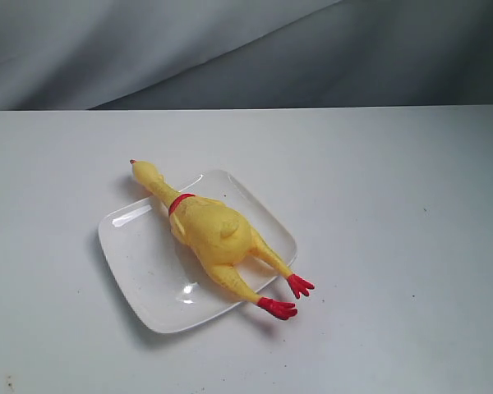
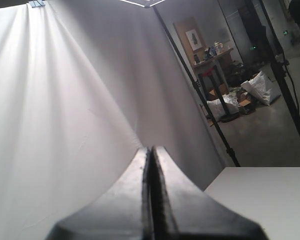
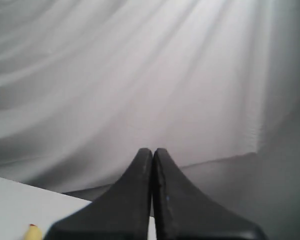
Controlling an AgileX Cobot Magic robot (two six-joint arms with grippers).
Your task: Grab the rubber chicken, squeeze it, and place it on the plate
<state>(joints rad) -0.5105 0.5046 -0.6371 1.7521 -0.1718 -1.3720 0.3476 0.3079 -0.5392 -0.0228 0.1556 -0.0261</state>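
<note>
The yellow rubber chicken (image 1: 209, 230) lies across the white square plate (image 1: 140, 254) in the exterior view. Its head with the red comb pokes past the plate's far-left rim, and its red feet hang over the near-right rim. Neither arm shows in that view. My left gripper (image 2: 150, 149) is shut with nothing between its jaws and faces the backdrop cloth. My right gripper (image 3: 153, 150) is shut and empty as well, raised toward the cloth. A small yellow tip of the rubber chicken (image 3: 33, 232) with a red spot peeks in at the edge of the right wrist view.
The white table (image 1: 394, 189) surrounds the plate, and a grey cloth backdrop (image 1: 230, 49) hangs behind it. In the left wrist view a black stand pole (image 2: 200, 92) and room clutter show beyond the table corner (image 2: 270, 195).
</note>
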